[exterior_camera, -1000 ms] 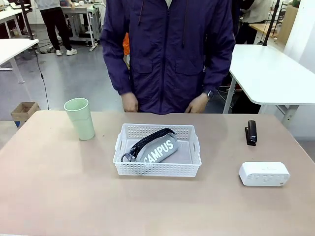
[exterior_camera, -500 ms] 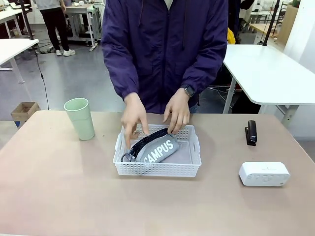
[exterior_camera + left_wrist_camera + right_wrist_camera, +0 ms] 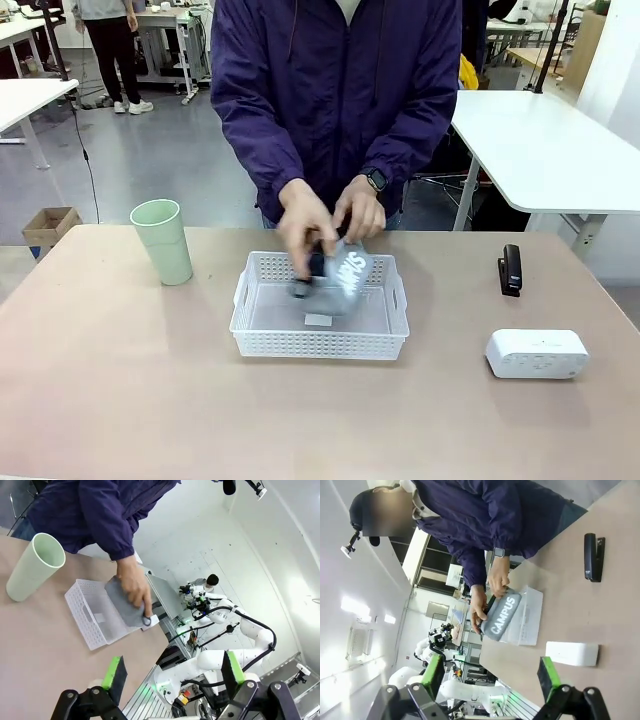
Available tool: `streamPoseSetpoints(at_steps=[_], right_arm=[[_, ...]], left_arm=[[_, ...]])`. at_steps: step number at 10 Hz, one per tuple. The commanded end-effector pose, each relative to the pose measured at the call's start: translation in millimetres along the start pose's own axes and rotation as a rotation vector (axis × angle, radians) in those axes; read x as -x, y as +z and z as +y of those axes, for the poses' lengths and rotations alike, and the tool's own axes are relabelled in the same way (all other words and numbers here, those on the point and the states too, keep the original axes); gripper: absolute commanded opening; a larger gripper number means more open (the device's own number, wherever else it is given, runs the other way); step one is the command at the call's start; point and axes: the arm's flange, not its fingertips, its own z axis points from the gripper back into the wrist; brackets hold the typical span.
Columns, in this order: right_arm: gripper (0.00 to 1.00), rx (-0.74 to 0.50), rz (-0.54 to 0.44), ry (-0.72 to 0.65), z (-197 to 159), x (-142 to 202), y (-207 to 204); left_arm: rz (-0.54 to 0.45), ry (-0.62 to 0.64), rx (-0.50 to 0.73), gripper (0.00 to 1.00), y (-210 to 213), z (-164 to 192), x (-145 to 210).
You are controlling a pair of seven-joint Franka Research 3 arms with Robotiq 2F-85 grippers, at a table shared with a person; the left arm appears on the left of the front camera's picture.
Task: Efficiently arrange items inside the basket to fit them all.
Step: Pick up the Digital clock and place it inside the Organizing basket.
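Over on the left side, the left gripper hangs above the counter with its green-padded fingers spread wide and nothing between them. At that end of the counter the pale green cup stands upright on its narrow base, mouth up, well apart from everything else. Next along, in the middle, the white basket sits square to the counter with its long side facing the robot; its floor looks bare apart from a small pale patch near the centre. The person in the purple jacket leans in from the far side with both hands over the basket's far half, holding the grey CAMPUS pouch between them. One hand grips the end with the black strap, and the hand with the wristwatch steadies the top. The pouch is tipped up on end so its print runs steeply, and it is blurred, so I cannot tell whether it touches the basket. Further right, the small black device lies flat near the far edge, pointing away from the robot. Nearer the robot and slightly more to the right, the white rounded box rests on the counter, apart from the device. The right gripper is high above that end, fingers wide apart and holding nothing.
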Motion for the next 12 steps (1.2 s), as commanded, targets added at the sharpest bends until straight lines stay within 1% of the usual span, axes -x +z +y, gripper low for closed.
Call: streamPoseSetpoints(at_steps=[1, 10, 11, 12], right_arm=[[1.0, -0.021, -0.011, 0.033, 1.5, -4.0, 1.6], [1.0, -0.021, -0.011, 0.033, 1.5, -4.0, 1.6], [1.0, 0.0, -0.002, 0.0, 0.0, 1.0, 0.5], [1.0, 0.039, 0.102, 0.169, 16.0, 7.2, -19.4]], left_arm=[[0.0, -0.027, 0.016, 1.0, 0.9, -0.3, -1.4], [0.0, -0.027, 0.016, 1.0, 0.9, -0.3, -1.4], [0.0, -0.027, 0.016, 1.0, 0.9, -0.3, -1.4], [0.0, -0.027, 0.016, 1.0, 0.9, -0.3, -1.4]])
